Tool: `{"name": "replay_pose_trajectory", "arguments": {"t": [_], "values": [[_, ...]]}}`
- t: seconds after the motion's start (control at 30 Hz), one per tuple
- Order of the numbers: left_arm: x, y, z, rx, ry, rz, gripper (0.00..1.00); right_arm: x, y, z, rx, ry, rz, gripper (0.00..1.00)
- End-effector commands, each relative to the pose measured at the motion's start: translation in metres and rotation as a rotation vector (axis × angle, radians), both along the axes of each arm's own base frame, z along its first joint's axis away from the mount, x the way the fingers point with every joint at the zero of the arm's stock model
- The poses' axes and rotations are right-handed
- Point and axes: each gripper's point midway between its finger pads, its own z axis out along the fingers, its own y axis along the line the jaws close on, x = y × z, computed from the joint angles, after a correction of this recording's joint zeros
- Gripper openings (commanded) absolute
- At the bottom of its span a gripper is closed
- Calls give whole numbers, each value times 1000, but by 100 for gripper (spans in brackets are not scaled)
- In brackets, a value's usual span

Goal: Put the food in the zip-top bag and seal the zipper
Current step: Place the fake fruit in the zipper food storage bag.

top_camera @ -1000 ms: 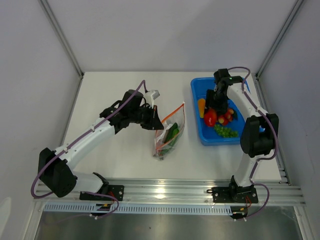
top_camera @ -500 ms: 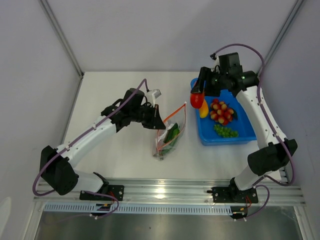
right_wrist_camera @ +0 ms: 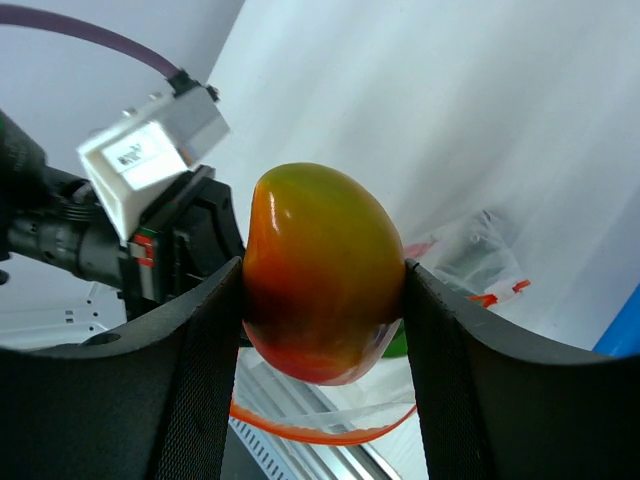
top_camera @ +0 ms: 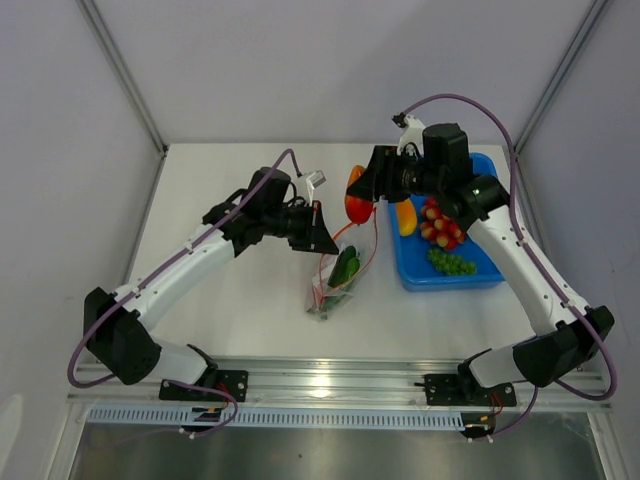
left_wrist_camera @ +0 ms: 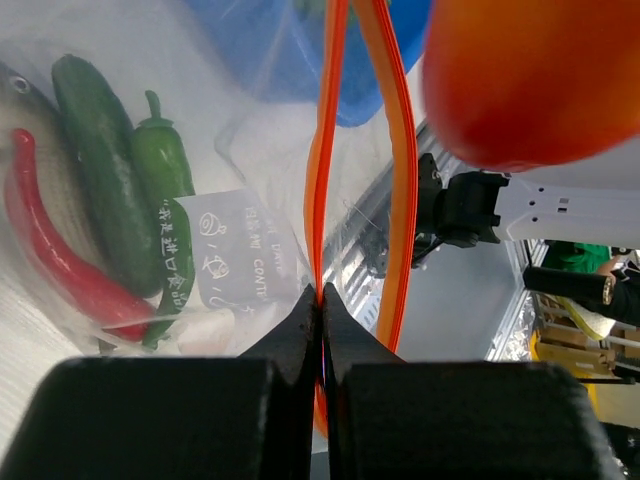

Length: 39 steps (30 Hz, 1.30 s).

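The clear zip-top bag (top_camera: 338,278) lies mid-table and holds a green cucumber (left_wrist_camera: 95,150), a green chilli (left_wrist_camera: 165,190), a red pepper (left_wrist_camera: 50,240) and a grey fish (left_wrist_camera: 14,84). My left gripper (top_camera: 327,238) is shut on one lip of the orange-red zipper (left_wrist_camera: 322,180), lifting it so the mouth gapes. My right gripper (top_camera: 357,202) is shut on a red-orange mango (right_wrist_camera: 322,270), which hangs just above and behind the open mouth. The other zipper lip (right_wrist_camera: 320,433) curves below the fruit.
A blue tub (top_camera: 478,278) stands at the right with red-yellow cherry tomatoes (top_camera: 440,224), green grapes (top_camera: 452,264) and a yellow-orange piece (top_camera: 406,216). Metal frame posts rise at the back corners. A rail runs along the near edge.
My right arm lifted the mango out of the blue tub and carried it left to the bag's mouth. My left gripper kept hold of the zipper lip and raised it, widening the mouth.
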Motion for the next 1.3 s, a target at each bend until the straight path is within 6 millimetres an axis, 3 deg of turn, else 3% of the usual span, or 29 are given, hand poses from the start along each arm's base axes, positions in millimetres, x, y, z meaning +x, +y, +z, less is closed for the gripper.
{"name": "replay_pose_trajectory", "arguments": {"t": [0.0,0.27,0.57,0.8,0.83,0.87,1.0,1.03,1.07,1.27], "values": [[0,-7,26,-75,18,-9,1,-3,2,12,29,-62,-7,0],[0,-10,29,-91,38,2,1,-22,2,-22,2,0,-20,0],[10,-12,34,-85,43,23,1,-43,-6,-38,-11,27,-25,2],[14,-16,42,-100,48,18,1,-41,-7,-59,-46,66,-45,9],[15,-15,41,-99,53,19,1,-40,-7,-62,-51,74,-49,14],[14,-16,41,-102,56,13,1,-39,-6,-69,-64,92,-48,30],[14,-15,35,-92,68,5,1,-32,-5,-78,-92,137,-66,62],[13,-15,33,-87,72,4,1,-30,-5,-77,-92,133,-74,77],[12,-14,30,-82,75,2,1,-28,-5,-75,-90,130,-81,82],[11,-14,17,-74,101,0,1,-24,-2,-71,-107,147,-80,85]]}}
